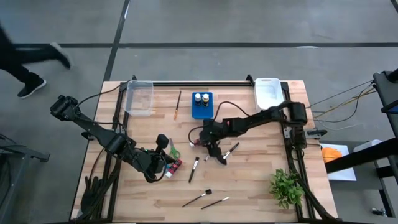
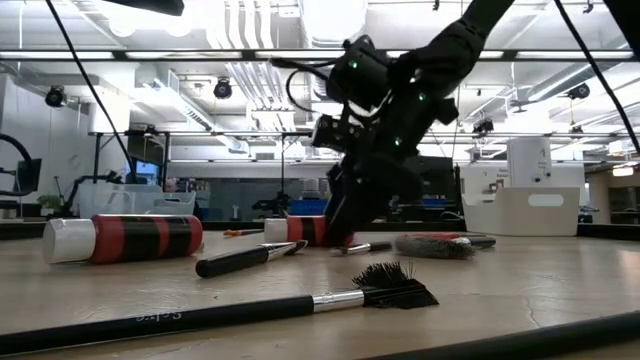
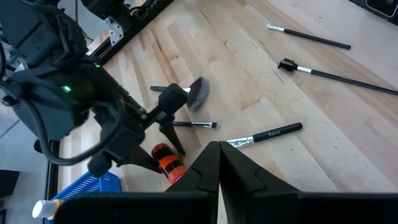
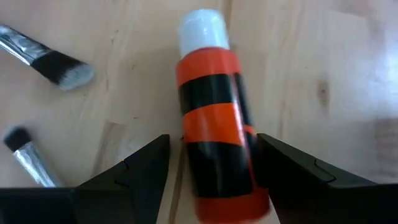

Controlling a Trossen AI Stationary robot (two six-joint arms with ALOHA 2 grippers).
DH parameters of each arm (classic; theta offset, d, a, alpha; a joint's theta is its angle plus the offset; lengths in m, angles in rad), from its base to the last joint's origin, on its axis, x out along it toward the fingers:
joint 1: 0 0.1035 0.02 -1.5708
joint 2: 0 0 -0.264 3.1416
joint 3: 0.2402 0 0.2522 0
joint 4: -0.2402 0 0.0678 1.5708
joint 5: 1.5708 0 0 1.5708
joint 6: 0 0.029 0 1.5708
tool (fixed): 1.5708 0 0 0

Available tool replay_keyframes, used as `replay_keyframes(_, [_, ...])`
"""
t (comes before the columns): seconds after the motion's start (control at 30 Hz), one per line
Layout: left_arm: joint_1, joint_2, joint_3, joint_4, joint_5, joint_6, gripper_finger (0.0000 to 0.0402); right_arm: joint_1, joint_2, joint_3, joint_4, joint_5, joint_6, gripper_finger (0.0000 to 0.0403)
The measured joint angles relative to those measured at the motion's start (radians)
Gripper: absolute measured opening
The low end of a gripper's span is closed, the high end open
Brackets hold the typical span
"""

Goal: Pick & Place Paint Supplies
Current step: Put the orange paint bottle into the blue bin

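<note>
Orange-striped bottle [image 4: 217, 118] is straddled by the open right pincer [image 4: 211, 168], so it's best squeezed dead-centre before being lifted off the desk [image 1: 249, 180].

Clear bin [image 1: 139, 98], white bin [image 1: 267, 92], blue holder [image 1: 202, 106], plant [image 1: 286, 186]; person, perhaps walking [image 1: 28, 53].
</note>
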Motion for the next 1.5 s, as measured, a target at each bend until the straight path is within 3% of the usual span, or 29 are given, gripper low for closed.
replay_keyframes(0.2, [0.000, 0.000, 0.000, -0.001, 0.000, 0.000, 0.0012, 0.000, 0.011, -0.014, 0.016, -0.001, 0.006, 0.0226])
replay_keyframes(0.57, [0.000, 0.000, 0.000, 0.000, 0.000, 0.002, 0.0011, 0.012, -0.062, -0.076, 0.018, -0.003, 0.018, 0.0111])
replay_keyframes(0.7, [0.000, 0.000, 0.000, 0.033, -0.002, 0.028, 0.0011, 0.032, -0.123, -0.108, 0.031, -0.005, 0.045, 0.0111])
replay_keyframes(0.93, [0.001, 0.014, 0.000, 0.202, -0.027, 0.230, 0.0012, 0.083, -0.273, -0.189, 0.164, -0.005, 0.061, 0.0130])
replay_keyframes(1.17, [0.008, 0.038, 0.001, 0.243, -0.128, 0.240, 0.0014, 0.142, -0.433, -0.309, 0.346, -0.004, 0.071, 0.0133])
replay_keyframes(1.3, [0.019, 0.087, 0.003, 0.313, -0.153, 0.265, 0.0046, 0.170, -0.501, -0.373, 0.442, -0.002, 0.071, 0.0135])
replay_keyframes(1.5, [0.040, 0.156, 0.010, 0.444, -0.192, 0.313, 0.0143, 0.184, -0.533, -0.426, 0.523, 0.004, 0.070, 0.0135])
